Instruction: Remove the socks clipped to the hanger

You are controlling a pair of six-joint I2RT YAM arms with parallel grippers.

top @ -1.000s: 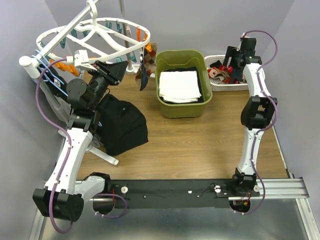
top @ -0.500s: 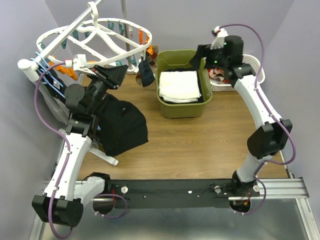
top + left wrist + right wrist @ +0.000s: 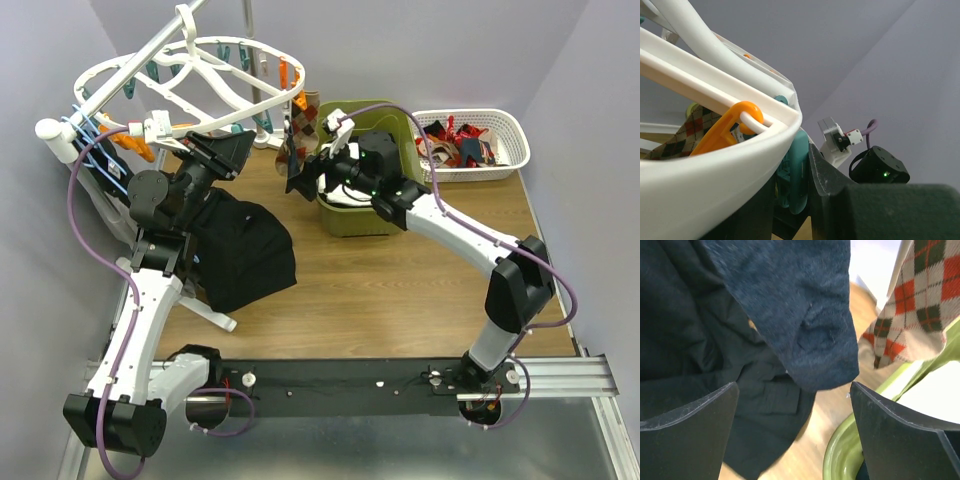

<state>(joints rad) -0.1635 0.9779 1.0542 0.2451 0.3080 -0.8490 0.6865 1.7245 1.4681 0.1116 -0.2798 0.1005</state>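
Observation:
The white oval hanger [image 3: 150, 43] hangs at the back left; its rim [image 3: 715, 165] fills the left wrist view beside an orange clip [image 3: 725, 132]. Two socks hang from its right edge: a dark blue sock [image 3: 294, 160] and a beige argyle sock [image 3: 306, 114]. My left gripper [image 3: 232, 148] is up under the rim, shut on a teal clip [image 3: 796, 180]. My right gripper [image 3: 308, 172] is open just right of the hanging socks. In the right wrist view the dark sock [image 3: 790, 315] hangs above and between the open fingers [image 3: 690, 435], with the argyle sock [image 3: 920, 305] to the right.
A green bin [image 3: 385, 222] with folded white cloth stands behind my right arm; its rim [image 3: 850, 455] shows by the right finger. A white mesh basket [image 3: 505, 168] holding several socks is at the back right. A black garment [image 3: 245, 250] lies below the hanger.
My right arm swung left from the white basket, over the green bin, to the socks hanging on the hanger. My left gripper stayed at the hanger rim.

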